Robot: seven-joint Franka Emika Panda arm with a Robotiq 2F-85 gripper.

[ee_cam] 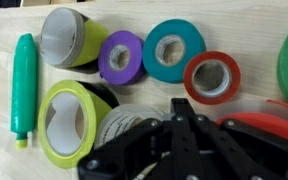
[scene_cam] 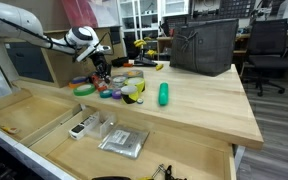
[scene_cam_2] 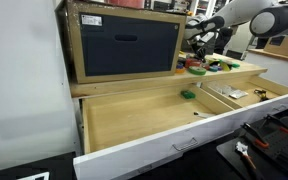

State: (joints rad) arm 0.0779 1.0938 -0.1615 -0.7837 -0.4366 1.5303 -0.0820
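My gripper (ee_cam: 179, 106) hangs over a cluster of tape rolls on the wooden tabletop, its two fingers pressed together with nothing between them. Its tip is just above a whitish roll (ee_cam: 122, 125) and next to a red roll (ee_cam: 211, 78). Around it lie a lime-yellow roll (ee_cam: 69, 122), a grey and lime roll (ee_cam: 69, 38), a purple roll (ee_cam: 121, 55) and a teal roll (ee_cam: 173, 50). A green marker (ee_cam: 22, 88) lies at the left. The gripper also shows in both exterior views (scene_cam: 99, 68) (scene_cam_2: 197, 50), over the tape pile.
A dark bin (scene_cam: 204, 45) stands on the table behind the green marker (scene_cam: 164, 94). A wide drawer (scene_cam: 44, 115) is pulled open below the table, holding small items (scene_cam: 122, 142). A wooden box with a dark panel (scene_cam_2: 124, 45) stands on the table. An office chair (scene_cam: 269, 45) stands behind.
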